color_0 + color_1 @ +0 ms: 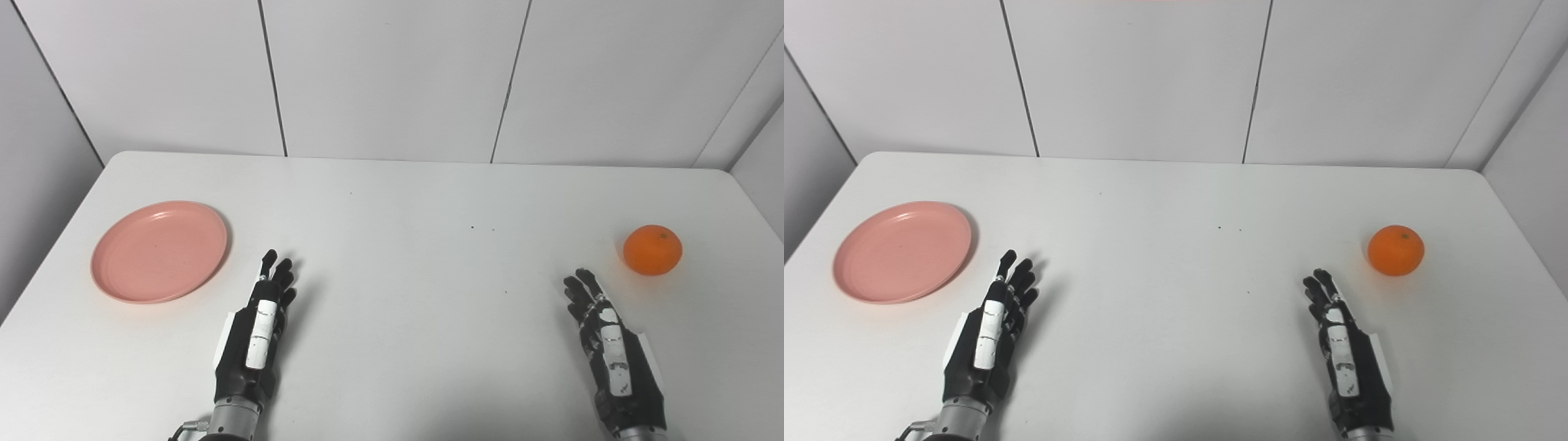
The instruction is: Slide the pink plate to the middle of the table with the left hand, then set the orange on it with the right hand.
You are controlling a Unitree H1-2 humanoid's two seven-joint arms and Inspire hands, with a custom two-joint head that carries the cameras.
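We find the pink plate [159,251] lying flat on the white desk [392,202] at its left side, well short of the middle. It is bare, with nothing on it. The orange [653,249] sits on the desk far to the right, near the right edge, well apart from the plate.

We note the left hand [260,327] entering from the bottom edge on the left, low over the desk, thumb side upward, palm facing inward and fingers extended toward the far wall. Its fingers lie straight and close to one another, holding nothing. It is near the plate, just to the right of the plate's nearer rim, but apart from it; we see a strip of bare desk between them.

We note the right hand [609,343] entering from the bottom edge on the right, likewise thumb side upward with fingers stretched out forward and holding nothing. Its fingertips [579,283] point forward and to the left and stop near the orange, on its nearer left side, without touching.

We cannot tell whether either hand rests on the desk or hangs just above it. The middle of the desk carries only a few small dark specks [472,228]. Pale wall panels [392,79] stand behind the desk.
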